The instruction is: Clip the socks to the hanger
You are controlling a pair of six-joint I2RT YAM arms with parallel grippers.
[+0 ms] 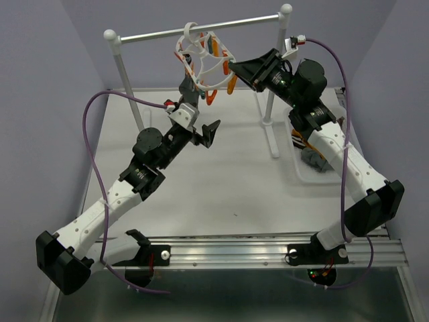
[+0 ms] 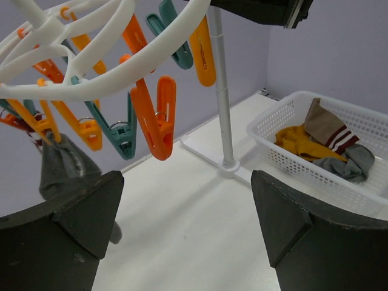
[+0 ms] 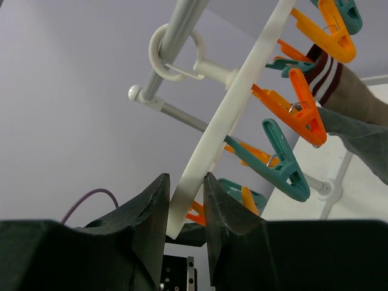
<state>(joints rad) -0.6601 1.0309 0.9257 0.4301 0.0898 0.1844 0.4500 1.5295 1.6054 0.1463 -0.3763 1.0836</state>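
The white hanger (image 1: 201, 57) hangs by its hook from the rack's crossbar, with orange and teal clips under its ring. My right gripper (image 1: 236, 70) is closing on the ring's rim (image 3: 218, 139); the rim sits between its fingertips (image 3: 187, 203). A dark grey sock (image 2: 60, 167) hangs from a clip on the hanger's left side. A brown striped sock also hangs from a clip. My left gripper (image 1: 204, 134) is open and empty, just below the hanger; its jaws (image 2: 188, 212) stand wide apart under an orange clip (image 2: 159, 118).
A white basket (image 2: 273, 130) at the right holds mustard, striped brown and grey socks (image 2: 303, 139); it also shows in the top view (image 1: 301, 168). The white two-post rack (image 1: 269, 127) with a metal crossbar (image 1: 154, 35) stands at the back.
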